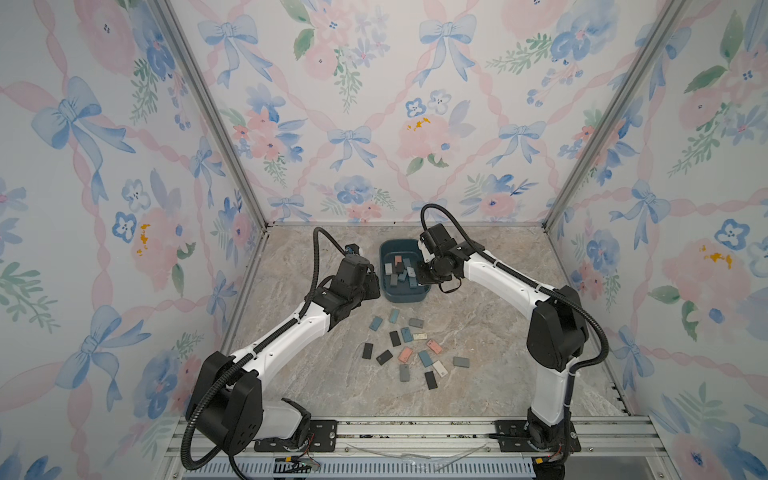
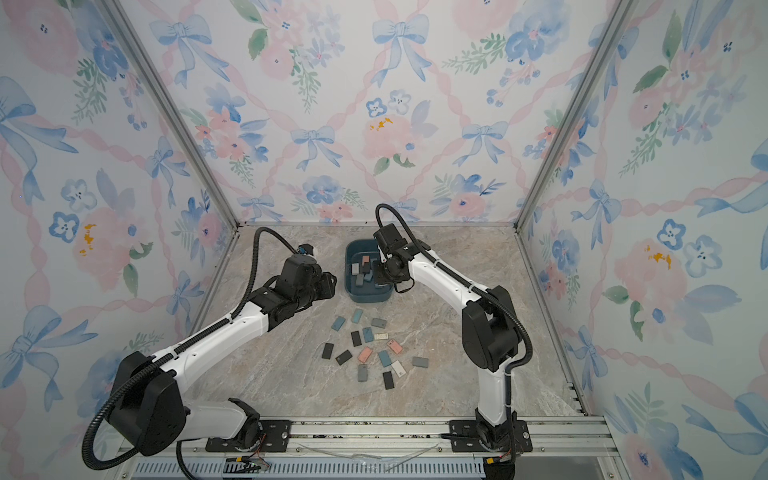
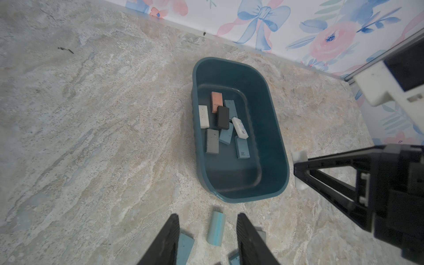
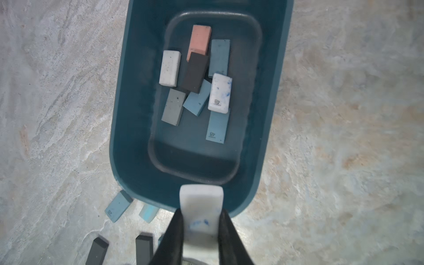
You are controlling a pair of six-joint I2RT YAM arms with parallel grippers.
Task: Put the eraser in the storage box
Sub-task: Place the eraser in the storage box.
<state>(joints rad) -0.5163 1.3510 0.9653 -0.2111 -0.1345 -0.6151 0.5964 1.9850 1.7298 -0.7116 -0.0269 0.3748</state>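
Observation:
The storage box (image 1: pixel 405 296) (image 2: pixel 370 296), a dark teal tub, stands at the back middle of the marble table. Several erasers lie inside it (image 4: pixel 195 71) (image 3: pixel 222 119). My right gripper (image 4: pixel 201 213) (image 1: pixel 424 270) is shut on a white eraser (image 4: pixel 200 202) with blue smudges, held above the box's rim (image 4: pixel 238 208). The same eraser (image 3: pixel 299 156) shows at that gripper's tips in the left wrist view. My left gripper (image 3: pixel 207 218) (image 1: pixel 372 287) is open and holds nothing. It hovers left of the box, above bare table.
Several loose erasers (image 1: pixel 411 353) (image 2: pixel 374 353), black, grey, blue, pink and white, lie scattered on the table in front of the box. Flowered walls close in the back and both sides. An aluminium rail (image 1: pixel 415 432) with both arm bases runs along the front edge.

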